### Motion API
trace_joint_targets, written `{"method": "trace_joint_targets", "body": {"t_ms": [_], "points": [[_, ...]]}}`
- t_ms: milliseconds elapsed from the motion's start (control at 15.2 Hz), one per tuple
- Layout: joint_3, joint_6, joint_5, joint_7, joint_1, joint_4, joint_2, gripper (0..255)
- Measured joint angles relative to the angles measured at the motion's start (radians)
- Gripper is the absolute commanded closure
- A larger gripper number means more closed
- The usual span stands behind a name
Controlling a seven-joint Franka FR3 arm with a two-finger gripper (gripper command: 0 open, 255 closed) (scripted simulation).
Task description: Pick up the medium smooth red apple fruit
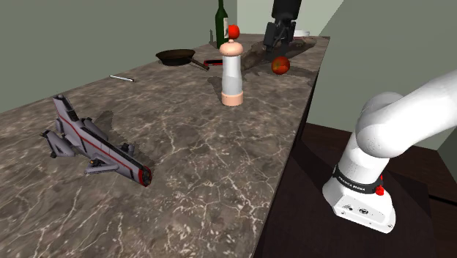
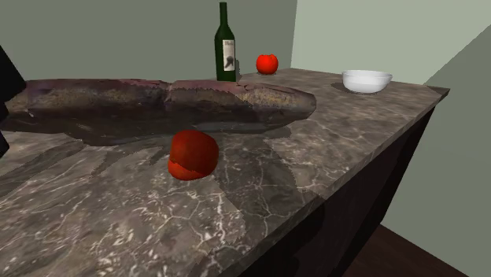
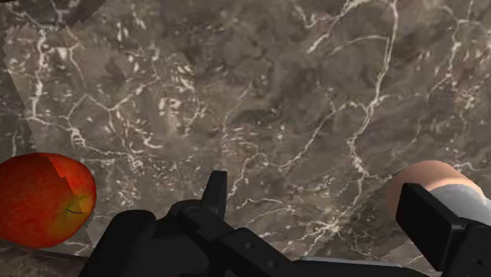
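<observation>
Apple (image 1: 280, 66): red, smooth, lying on your desk (image 1: 183, 146) at its far end toward the shoulder view's right, just beside the long dark loaf (image 1: 253, 54) on its near side. Hand (image 3: 313, 189): fingers spread, pinching nothing, poised over bare desk, the apple outside one finger and the mill (image 1: 231, 73) outside the other, neither touched. Also on your desk: bottle (image 1: 220, 22) and second red fruit (image 2: 267, 63) beyond the loaf, bowl (image 2: 367, 80), pan (image 1: 176, 56), and toy plane (image 1: 95, 143) at the near end.
</observation>
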Motion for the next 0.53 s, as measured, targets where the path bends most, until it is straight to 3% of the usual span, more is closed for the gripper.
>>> {"method": "trace_joint_targets", "body": {"t_ms": [198,528], "points": [[-0.019,0.045,-0.011,0.001,-0.02,-0.027,-0.017,0],[-0.085,0.235,-0.04,0.019,-0.09,-0.103,-0.043,0]]}}
